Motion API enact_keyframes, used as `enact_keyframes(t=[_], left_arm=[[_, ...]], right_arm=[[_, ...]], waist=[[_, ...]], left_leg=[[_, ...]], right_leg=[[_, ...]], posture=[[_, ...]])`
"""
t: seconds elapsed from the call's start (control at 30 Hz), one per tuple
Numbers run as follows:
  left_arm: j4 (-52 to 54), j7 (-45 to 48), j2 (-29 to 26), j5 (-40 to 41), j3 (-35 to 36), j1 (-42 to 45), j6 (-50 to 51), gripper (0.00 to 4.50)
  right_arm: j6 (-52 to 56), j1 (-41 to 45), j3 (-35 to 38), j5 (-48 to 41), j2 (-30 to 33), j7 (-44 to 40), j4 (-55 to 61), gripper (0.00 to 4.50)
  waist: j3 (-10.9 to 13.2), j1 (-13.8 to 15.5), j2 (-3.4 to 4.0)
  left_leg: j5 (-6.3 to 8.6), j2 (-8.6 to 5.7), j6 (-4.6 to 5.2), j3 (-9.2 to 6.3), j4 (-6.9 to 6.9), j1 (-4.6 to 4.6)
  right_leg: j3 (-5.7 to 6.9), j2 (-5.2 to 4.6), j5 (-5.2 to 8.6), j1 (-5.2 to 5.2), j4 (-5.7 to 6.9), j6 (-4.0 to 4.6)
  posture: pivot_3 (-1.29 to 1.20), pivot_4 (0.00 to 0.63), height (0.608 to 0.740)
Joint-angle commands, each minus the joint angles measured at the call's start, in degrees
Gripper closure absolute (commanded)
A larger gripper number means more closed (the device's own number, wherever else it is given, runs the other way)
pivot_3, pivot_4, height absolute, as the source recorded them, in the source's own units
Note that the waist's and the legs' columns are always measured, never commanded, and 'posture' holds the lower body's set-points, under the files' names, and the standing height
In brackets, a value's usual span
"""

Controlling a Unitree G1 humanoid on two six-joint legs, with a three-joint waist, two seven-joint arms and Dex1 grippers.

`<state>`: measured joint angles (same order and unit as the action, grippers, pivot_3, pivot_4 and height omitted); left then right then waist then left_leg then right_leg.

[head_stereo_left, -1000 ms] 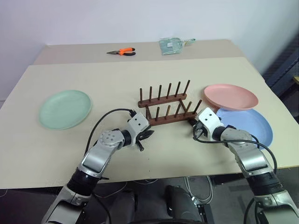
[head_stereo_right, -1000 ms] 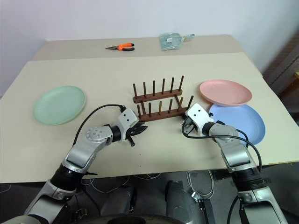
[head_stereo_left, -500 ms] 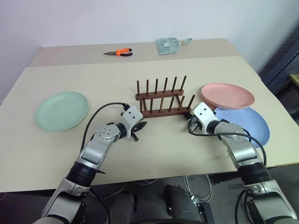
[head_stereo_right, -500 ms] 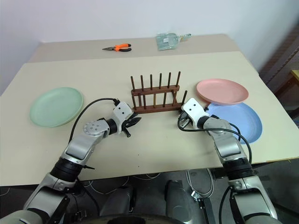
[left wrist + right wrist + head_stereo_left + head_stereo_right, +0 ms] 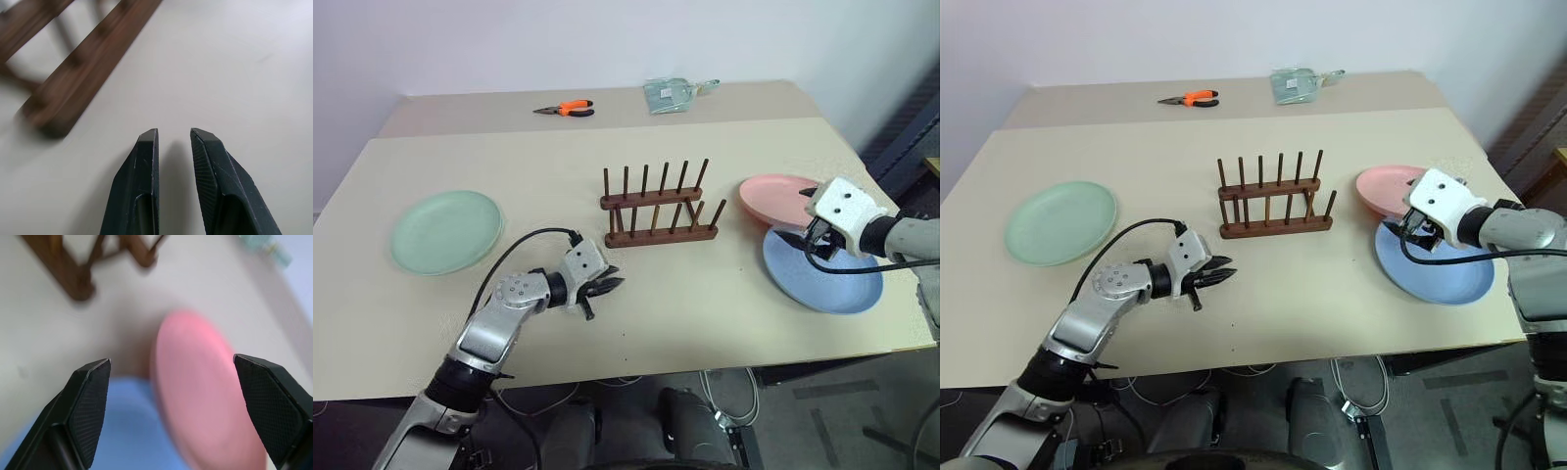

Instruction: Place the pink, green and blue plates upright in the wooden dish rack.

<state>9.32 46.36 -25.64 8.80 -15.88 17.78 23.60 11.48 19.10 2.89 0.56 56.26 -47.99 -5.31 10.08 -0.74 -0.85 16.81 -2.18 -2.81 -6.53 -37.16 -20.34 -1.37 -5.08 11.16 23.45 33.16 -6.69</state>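
The wooden dish rack (image 5: 658, 209) stands empty at the table's middle. The green plate (image 5: 447, 231) lies flat at the far left. At the right, the pink plate (image 5: 771, 195) lies with its near edge overlapping the blue plate (image 5: 822, 279). My right gripper (image 5: 806, 238) hovers over the spot where these two plates meet, its jaws wide open and empty. In the right wrist view, the pink plate (image 5: 210, 396) and the blue plate (image 5: 122, 431) lie beyond its fingers. My left gripper (image 5: 607, 287) sits low in front of the rack's left end, open by a narrow gap and holding nothing.
Orange-handled pliers (image 5: 570, 109) and a clear plastic packet (image 5: 674, 94) lie on the far table strip. The blue plate lies close to the table's right front corner. Bare tabletop stretches between the green plate and the rack.
My right gripper left the rack's right end, swung right and up over the pink and blue plates, and opened wide. The left gripper drew back a little from the rack.
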Motion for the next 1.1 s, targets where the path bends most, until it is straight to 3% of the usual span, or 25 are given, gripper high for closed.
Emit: enact_keyframes(t=[0.03, 0.13, 0.2, 0.43, 0.47, 0.63, 0.83, 0.93, 0.97, 1.1], left_arm=[[2.5, 0.8, 0.9, 2.0, 0.4, 1.2, 0.7, 3.48], [3.2, 0.6, 1.3, 2.2, 0.4, 1.1, 1.2, 3.48], [3.8, 0.6, 1.0, 2.2, 0.5, 0.5, 1.3, 3.48], [5.4, 0.5, -0.4, 1.9, 0.4, -1.6, 1.5, 3.48], [5.5, 0.5, -0.5, 2.0, 0.3, -1.6, 1.5, 3.48], [5.3, 0.4, -0.3, 2.8, 1.2, -1.2, 1.8, 3.48], [4.2, 0.8, -0.4, 2.9, 1.7, -1.3, 1.2, 3.48], [3.9, 1.1, 0.0, 3.1, 1.8, -1.2, 1.1, 3.48], [3.7, 1.2, 0.0, 3.1, 1.8, -1.1, 1.0, 3.48], [3.9, 1.3, 0.3, 3.7, 2.2, -1.3, 1.4, 3.48]], right_arm=[[-5.4, 4.2, -1.9, 4.0, -1.0, 3.1, -8.1, 0.32], [-11.3, 7.1, -5.7, 8.8, -1.3, 5.7, -17.0, 0.32], [-13.5, 8.6, -6.2, 9.5, -1.8, 6.6, -20.8, 0.86], [-16.8, 10.2, -5.4, 9.6, -1.3, 6.8, -21.8, 4.17], [-17.6, 10.3, -5.3, 9.9, -1.1, 7.3, -21.5, 4.46], [-20.6, 11.2, 0.8, 4.9, -0.8, 9.4, -13.0, 4.46], [1.2, 10.6, 8.4, -19.6, -5.8, 2.2, 10.6, 4.46], [20.8, 14.4, 15.0, -47.6, -12.6, 8.5, 19.8, 4.46], [24.7, 15.1, 16.1, -52.8, -14.4, 10.8, 21.1, 4.46], [33.0, 15.9, 17.5, -59.3, -18.8, 21.3, 21.7, 4.46]], waist=[[0.0, -0.1, 0.01], [0.0, -0.3, 0.04], [0.0, -0.2, 0.04], [0.0, -0.1, 0.05], [0.0, -0.1, 0.03], [0.1, -0.1, 0.16], [0.1, -0.1, 0.14], [0.1, 0.0, 0.10], [0.1, 0.1, 0.10], [0.1, 0.5, 0.08]], left_leg=[[0.00, 0.00, 0.00, 0.00, 0.00, -0.01], [0.00, 0.00, 0.00, 0.03, 0.03, 0.01], [0.00, 0.00, 0.00, 0.02, 0.04, 0.02], [0.00, -0.02, 0.00, 0.02, 0.03, 0.02], [0.00, -0.02, 0.00, 0.02, 0.03, 0.01], [0.00, -0.04, 0.00, 0.02, 0.02, -0.01], [0.00, 0.01, 0.00, -0.06, 0.05, 0.02], [0.00, 0.01, 0.00, -0.08, -0.01, 0.01], [0.00, 0.00, 0.01, -0.08, -0.02, 0.00], [0.00, 0.00, 0.01, -0.13, -0.02, -0.04]], right_leg=[[0.00, 0.00, -0.02, 0.01, 0.00, 0.03], [-0.02, 0.01, -0.09, 0.03, 0.02, 0.13], [-0.02, 0.02, -0.12, 0.03, 0.03, 0.16], [-0.06, 0.01, -0.11, 0.01, 0.02, 0.16], [-0.06, 0.01, -0.12, 0.01, 0.02, 0.16], [-0.07, 0.01, -0.12, 0.02, 0.02, 0.16], [-0.05, 0.04, -0.13, 0.00, 0.04, 0.13], [-0.05, 0.03, -0.12, -0.03, 0.03, 0.16], [-0.06, 0.03, -0.12, -0.03, 0.04, 0.16], [-0.01, 0.02, -0.12, -0.01, 0.02, 0.19]], posture=[[0.00, 0.150, 0.740], [0.00, 0.150, 0.740], [0.00, 0.150, 0.740], [0.00, 0.150, 0.740], [0.00, 0.150, 0.740], [0.00, 0.150, 0.740], [0.00, 0.150, 0.740], [0.00, 0.150, 0.740], [0.00, 0.150, 0.740], [0.00, 0.150, 0.740]])
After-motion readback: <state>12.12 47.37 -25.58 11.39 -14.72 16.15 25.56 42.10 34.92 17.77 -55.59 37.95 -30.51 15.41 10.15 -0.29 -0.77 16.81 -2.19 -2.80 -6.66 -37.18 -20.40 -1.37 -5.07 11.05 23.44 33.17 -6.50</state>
